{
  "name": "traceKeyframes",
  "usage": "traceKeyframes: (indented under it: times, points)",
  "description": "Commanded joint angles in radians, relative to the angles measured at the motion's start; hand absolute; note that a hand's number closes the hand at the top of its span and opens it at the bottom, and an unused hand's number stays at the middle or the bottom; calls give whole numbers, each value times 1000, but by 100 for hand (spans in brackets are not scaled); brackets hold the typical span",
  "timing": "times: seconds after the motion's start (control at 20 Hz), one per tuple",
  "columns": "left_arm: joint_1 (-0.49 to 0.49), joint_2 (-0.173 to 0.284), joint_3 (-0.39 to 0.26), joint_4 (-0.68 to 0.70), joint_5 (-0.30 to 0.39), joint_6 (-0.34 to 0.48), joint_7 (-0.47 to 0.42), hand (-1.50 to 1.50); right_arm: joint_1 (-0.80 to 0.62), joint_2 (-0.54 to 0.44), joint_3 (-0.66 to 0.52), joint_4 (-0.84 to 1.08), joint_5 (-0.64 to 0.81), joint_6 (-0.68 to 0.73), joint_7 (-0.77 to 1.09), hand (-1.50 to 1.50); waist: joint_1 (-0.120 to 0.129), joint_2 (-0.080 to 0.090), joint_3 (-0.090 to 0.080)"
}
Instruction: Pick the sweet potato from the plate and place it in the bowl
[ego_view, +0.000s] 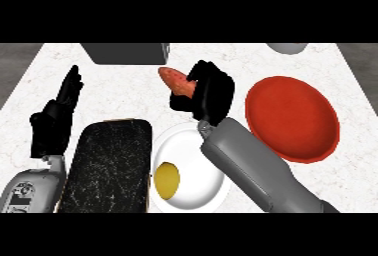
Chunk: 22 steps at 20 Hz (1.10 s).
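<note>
Your right hand (203, 95) is curled round the potato's (176, 80) lower end, which looks stiff, hefty and tapered, so carry it level to the bowl (291, 117).

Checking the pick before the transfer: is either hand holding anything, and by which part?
The right hand is curled round the sweet potato, gripping its lower end; the upper end sticks out. The left hand holds nothing.

White marble counter (347, 125) before you: red bowl (293, 117) right of white plate (188, 170), black board (107, 167) left of it.
</note>
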Motion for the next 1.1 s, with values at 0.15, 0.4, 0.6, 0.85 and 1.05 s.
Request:
traceKeyframes:
  times: [0.15,0.4,0.6,0.85,1.05]
  points:
    - [12,7,19,-41,3,2,36,0,63,-38,-120,-103,175,-62,165,150,-30,3,2]
    - [60,4,9,-74,-1,-10,19,0,191,-104,-224,-177,173,-115,43,150,-20,10,2]
    - [58,-11,12,-44,-14,1,-32,0,260,-185,-289,-146,218,-94,-11,150,-16,12,2]
    - [-14,-16,12,-33,-14,-3,39,0,295,-270,-337,-37,264,-52,-46,150,-17,16,2]
    - [38,-25,31,-13,-1,-7,-48,0,340,-308,-378,65,233,-122,-138,150,-2,18,2]
